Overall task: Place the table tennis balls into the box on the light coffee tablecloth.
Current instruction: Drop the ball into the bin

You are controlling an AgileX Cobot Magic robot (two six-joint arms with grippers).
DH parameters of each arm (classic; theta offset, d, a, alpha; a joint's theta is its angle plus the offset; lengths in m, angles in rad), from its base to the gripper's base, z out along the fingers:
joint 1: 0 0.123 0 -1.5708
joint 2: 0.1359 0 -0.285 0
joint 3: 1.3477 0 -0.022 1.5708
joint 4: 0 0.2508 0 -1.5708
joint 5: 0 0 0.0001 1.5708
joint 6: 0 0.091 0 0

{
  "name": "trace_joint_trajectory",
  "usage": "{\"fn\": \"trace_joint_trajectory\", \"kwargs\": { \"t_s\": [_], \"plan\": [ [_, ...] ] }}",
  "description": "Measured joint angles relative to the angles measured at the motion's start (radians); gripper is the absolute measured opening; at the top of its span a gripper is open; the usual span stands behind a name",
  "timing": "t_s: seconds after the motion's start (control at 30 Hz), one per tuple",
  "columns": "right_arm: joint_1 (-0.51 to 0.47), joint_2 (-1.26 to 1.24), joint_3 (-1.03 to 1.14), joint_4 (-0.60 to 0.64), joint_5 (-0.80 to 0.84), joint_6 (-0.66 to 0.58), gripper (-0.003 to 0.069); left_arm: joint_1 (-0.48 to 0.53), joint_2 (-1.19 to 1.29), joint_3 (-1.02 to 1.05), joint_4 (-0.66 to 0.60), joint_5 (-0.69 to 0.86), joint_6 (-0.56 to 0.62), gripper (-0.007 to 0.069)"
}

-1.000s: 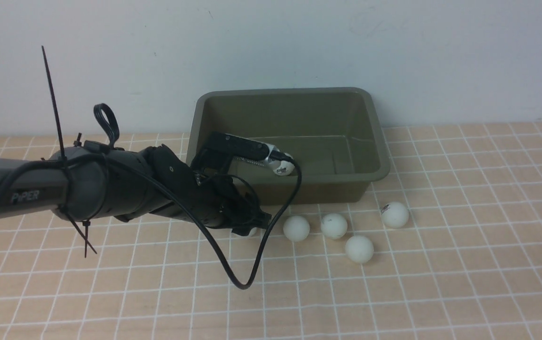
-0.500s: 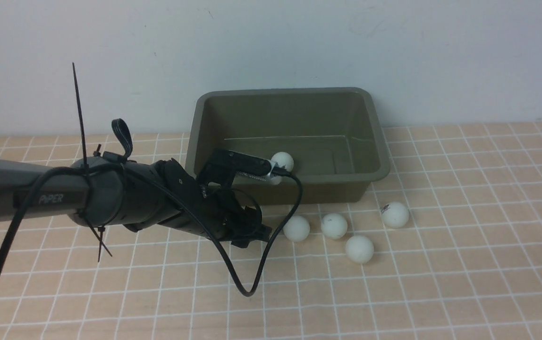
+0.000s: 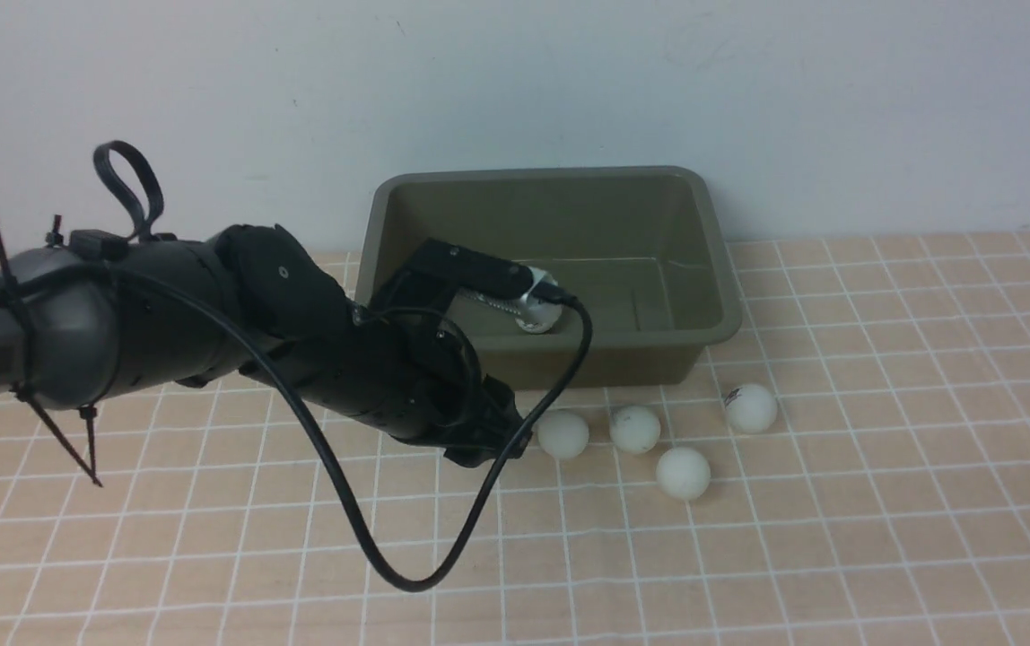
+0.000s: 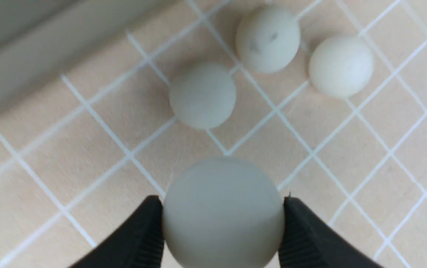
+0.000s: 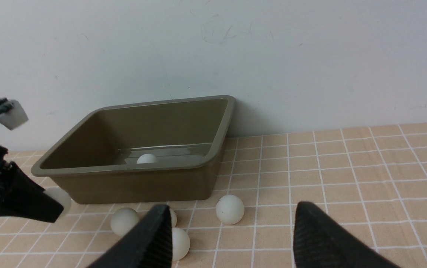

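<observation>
Our left end effector grips a ball; our right end effector gapes. Beyond it on gridded tablecloth, a marked ball shows unreadable print.

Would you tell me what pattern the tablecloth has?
Peach-tan tablecloth with a grid of thin white lines; clearest in the front view.
</observation>
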Motion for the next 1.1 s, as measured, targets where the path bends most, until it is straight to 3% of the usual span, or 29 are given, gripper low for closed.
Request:
{"fn": "trace_joint_trajectory", "kwargs": {
  "t_s": [0.27,0.7,0.87,1.1],
  "plan": [
    [0.000,0.000,0.000,0.000,0.000,0.000,0.0404,0.071,0.024,-0.158,0.000,-0.051,0.061,0.0320],
    [0.000,0.000,0.000,0.000,0.000,0.000,0.0404,0.155,0.343,-0.561,0.064,0.165,0.126,0.0340],
    [0.000,0.000,0.000,0.000,0.000,0.001,0.0404,0.155,0.367,-0.640,0.146,0.240,0.016,0.0407],
    [0.000,0.000,0.000,0.000,0.000,0.001,0.0404,0.155,0.284,-0.756,0.345,0.465,-0.253,0.0367]
  ]
}}
